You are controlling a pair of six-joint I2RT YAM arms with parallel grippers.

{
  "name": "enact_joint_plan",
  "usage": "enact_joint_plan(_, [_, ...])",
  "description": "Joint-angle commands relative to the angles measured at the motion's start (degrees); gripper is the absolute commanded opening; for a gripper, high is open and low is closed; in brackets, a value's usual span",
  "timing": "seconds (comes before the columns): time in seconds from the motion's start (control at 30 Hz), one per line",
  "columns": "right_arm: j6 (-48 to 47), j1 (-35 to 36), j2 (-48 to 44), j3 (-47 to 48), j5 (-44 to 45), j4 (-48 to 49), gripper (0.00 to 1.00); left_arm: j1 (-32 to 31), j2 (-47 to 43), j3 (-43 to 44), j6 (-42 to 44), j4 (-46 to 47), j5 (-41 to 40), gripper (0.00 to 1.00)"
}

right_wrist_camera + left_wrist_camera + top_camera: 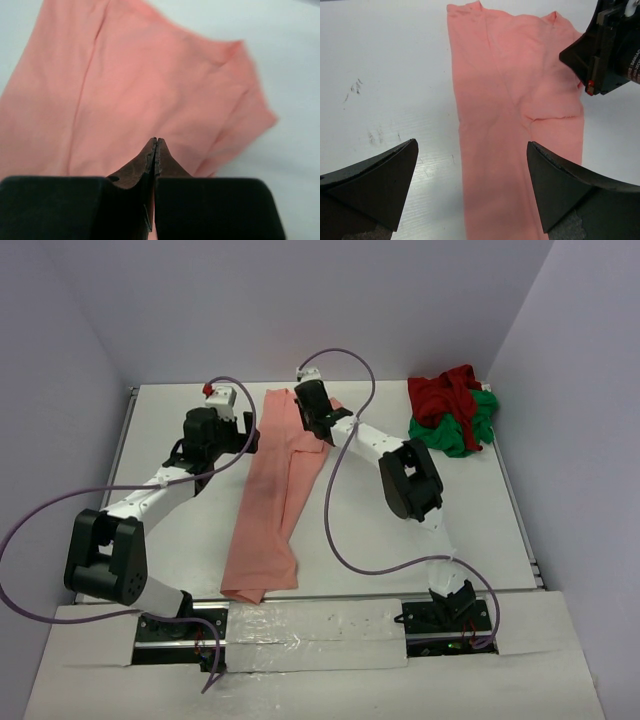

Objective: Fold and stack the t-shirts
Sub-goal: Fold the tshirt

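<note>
The salmon-pink t-shirt lies folded lengthwise in a long strip down the middle of the table. It also shows in the left wrist view and the right wrist view. My left gripper is open beside the shirt's upper left edge, its jaws held well above the table. My right gripper is shut over the shirt's top right part, near the sleeve. No cloth shows between its fingertips. The dark red t-shirt and the bright green t-shirt lie crumpled together at the far right.
The white table is walled in by pale purple panels on three sides. Purple cables loop from both arms over the table. A taped white strip runs along the near edge between the arm bases.
</note>
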Motion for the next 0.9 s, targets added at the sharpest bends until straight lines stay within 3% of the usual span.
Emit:
enact_joint_plan(0.0, [-8.7,0.0,-3.6,0.7,13.6,10.3,0.00,0.2,0.3,-0.4,-1.3,5.5,-0.5,0.99])
enact_joint_plan(0.27, [-7.2,-0.6,7.6,17.4,12.7,-2.6,0.00,0.5,-1.2,-1.9,-1.6,7.4,-1.3,0.99])
enact_joint_plan(0.4, [-2.0,-2.0,13.7,30.3,7.3,-16.1,0.00,0.5,-3.9,-3.7,-1.2,9.3,-1.3,0.99])
enact_joint_plan(0.87, [4.2,-4.3,15.7,30.4,-7.7,-32.2,0.00,0.5,-2.8,-2.2,-1.6,7.5,-0.3,0.99])
